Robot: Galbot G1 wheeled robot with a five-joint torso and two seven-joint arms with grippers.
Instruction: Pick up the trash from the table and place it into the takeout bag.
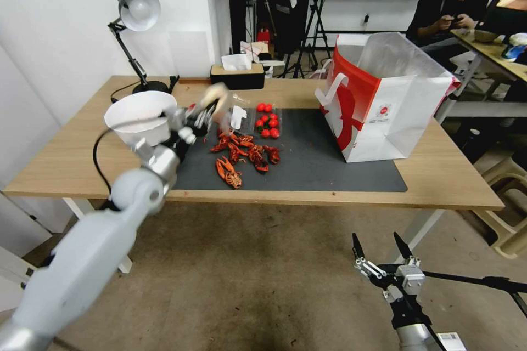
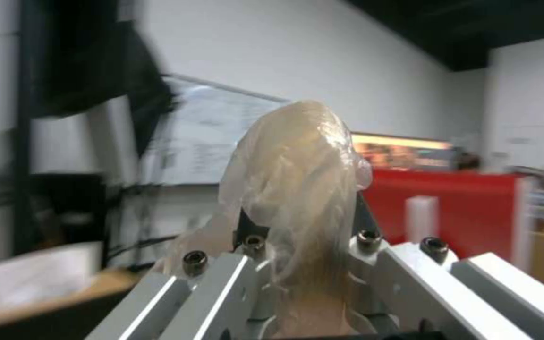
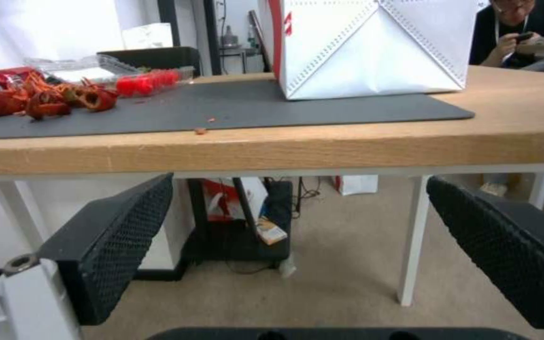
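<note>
Trash held: a crumpled, translucent tan piece of plastic (image 2: 297, 189) was gripped in the left gripper (image 1: 215, 105); its exact kind could not be made out, and it was blurred in the head view.
Left gripper: closed on the plastic, raised above the left part of the dark grey mat (image 1: 324, 164); a white bowl stood on the left part of the table.
Trash on table: red crayfish shells (image 1: 241, 156) were scattered on the mat, with a clear tray of small red fruit (image 1: 267, 119) just behind them.
Takeout bag: the white bag with red side panels (image 1: 384, 104) stood open on the right end of the mat, well apart from the held plastic; its top was cut off in the right wrist view.
Table: the light wooden top (image 1: 455, 175) was seen edge-on from the right wrist.
Right gripper: the right gripper (image 1: 381, 247) was held low in front of the table, below its edge, fingers spread wide and holding nothing.
Background: a desk lamp (image 1: 134, 16) and a tissue box (image 1: 237, 74) stood at the table's far side.
</note>
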